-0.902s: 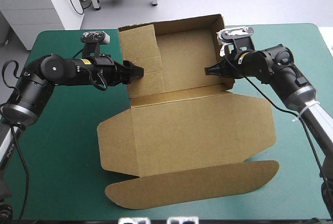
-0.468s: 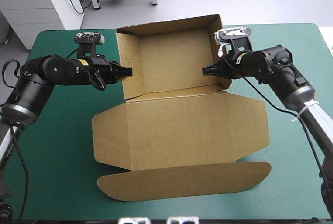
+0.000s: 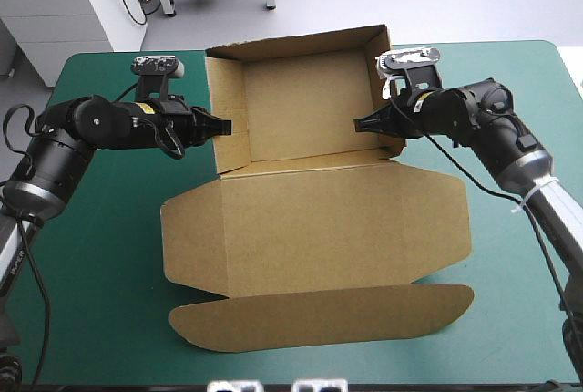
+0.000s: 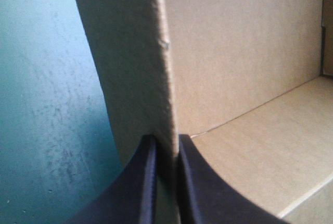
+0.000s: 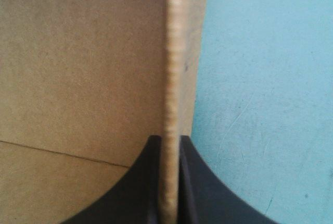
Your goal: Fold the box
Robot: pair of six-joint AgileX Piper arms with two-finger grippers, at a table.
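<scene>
The brown box [image 3: 310, 219] lies in the middle of the teal-green table, its far half raised into a tray with back and side walls, its lid flat toward the near edge with a rounded flap. My left gripper [image 3: 226, 125] is shut on the box's left wall; in the left wrist view the wall's edge [image 4: 165, 78] stands between the black fingers [image 4: 143, 182]. My right gripper [image 3: 362, 124] is shut on the box's right wall, whose edge [image 5: 174, 78] runs up between its fingers [image 5: 195, 182].
Bare teal-green cover [image 3: 100, 255] lies to the left and to the right [image 3: 519, 273] of the box. The lid's rounded flap [image 3: 319, 314] reaches close to the table's near edge.
Earlier an inner flap leaned into the tray at the left; now the left wall stands plain and my left gripper has shut on it. The lid slid slightly left. The right gripper held still.
</scene>
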